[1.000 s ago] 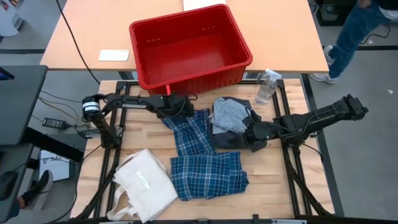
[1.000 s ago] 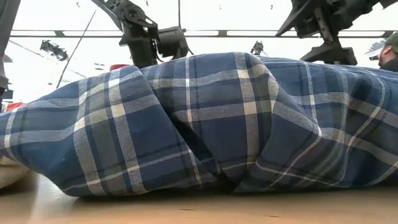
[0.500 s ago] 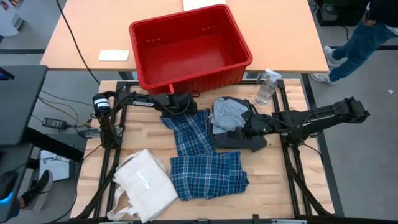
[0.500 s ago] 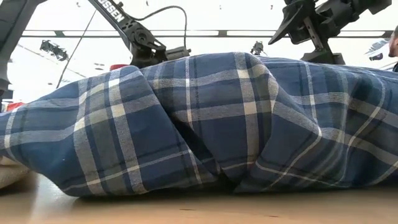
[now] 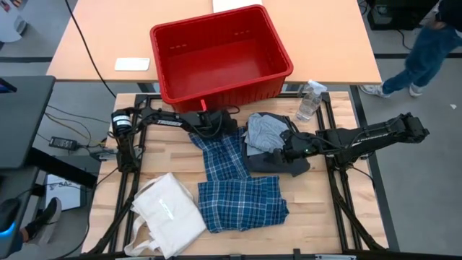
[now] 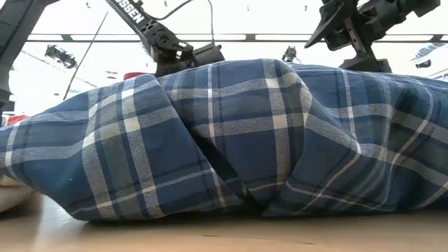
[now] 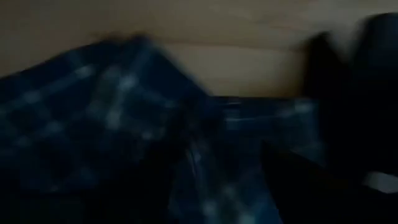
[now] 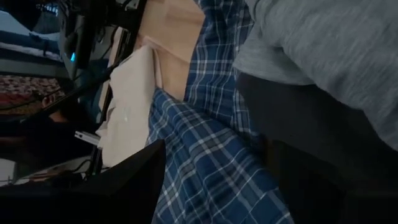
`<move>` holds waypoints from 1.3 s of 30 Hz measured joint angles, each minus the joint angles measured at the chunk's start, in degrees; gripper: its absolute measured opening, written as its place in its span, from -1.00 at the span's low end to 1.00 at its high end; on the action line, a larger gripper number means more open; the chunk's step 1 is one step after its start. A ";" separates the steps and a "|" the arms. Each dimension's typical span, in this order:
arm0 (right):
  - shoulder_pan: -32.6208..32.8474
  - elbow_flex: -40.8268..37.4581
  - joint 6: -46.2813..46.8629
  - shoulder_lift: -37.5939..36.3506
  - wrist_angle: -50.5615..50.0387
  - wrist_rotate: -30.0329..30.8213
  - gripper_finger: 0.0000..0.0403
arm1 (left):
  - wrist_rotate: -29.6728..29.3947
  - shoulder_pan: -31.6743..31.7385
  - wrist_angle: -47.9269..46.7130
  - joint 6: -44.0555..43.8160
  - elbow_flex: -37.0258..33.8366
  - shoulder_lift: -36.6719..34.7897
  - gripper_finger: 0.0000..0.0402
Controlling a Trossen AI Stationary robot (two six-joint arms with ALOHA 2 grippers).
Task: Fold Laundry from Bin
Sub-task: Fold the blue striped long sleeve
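The blue-and-white plaid shirt (image 5: 238,188) lies loosely folded in the middle of the table and fills the low view (image 6: 224,140). To its right a light grey piece (image 5: 266,132) rests on a pile of dark garments (image 5: 266,163). The red bin (image 5: 216,90) stands beyond the table's far edge and shows no laundry inside. My left gripper (image 5: 229,123) hangs low over the shirt's far end (image 7: 124,124). My right gripper (image 5: 283,153) stands open above the dark pile, both fingers (image 8: 134,177) showing, with the shirt (image 8: 205,155) between the fingers' lines.
A cream tote bag (image 5: 170,213) lies at the near left beside the shirt. A clear spray bottle (image 5: 309,101) stands at the far right. A person (image 5: 426,47) walks beyond the far right corner. Bare wood shows along the table's left side and at its near right.
My left gripper has moved toward the table's right and sunk, from the far left of the plaid shirt to over its far end, tipping further down. The shirt and the pile lie as before.
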 joint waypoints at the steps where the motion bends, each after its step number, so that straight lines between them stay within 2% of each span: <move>1: 0.01 0.00 0.22 0.00 0.00 -0.42 0.45 | -0.20 -0.47 0.07 0.33 0.79 -0.04 0.20; 6: 0.07 0.00 0.36 0.00 0.02 -2.72 0.45 | -5.59 -2.47 -0.44 2.78 2.16 0.36 0.20; 13: 0.11 0.00 0.59 0.00 0.06 -3.54 0.45 | -2.40 -2.34 0.03 1.86 2.49 6.03 0.20; 18: 0.11 0.00 0.68 0.00 0.09 -5.26 0.45 | -3.09 -3.08 -0.73 3.49 2.69 8.45 0.16; 22: 0.14 0.00 0.99 0.00 0.09 -7.51 0.45 | -5.28 -3.72 -1.88 6.04 2.68 8.97 -0.08; 26: 0.73 0.00 0.99 0.00 0.10 -7.45 0.45 | -7.61 -4.27 -2.73 6.19 2.43 9.14 -0.55; 29: 0.83 0.00 0.86 0.00 0.09 -7.31 0.42 | -7.03 -4.36 -2.48 5.97 2.40 9.23 -0.90; 39: 0.83 0.00 -1.04 0.00 0.09 -6.75 0.19 | -6.36 -4.45 -2.94 6.13 2.09 7.29 -0.98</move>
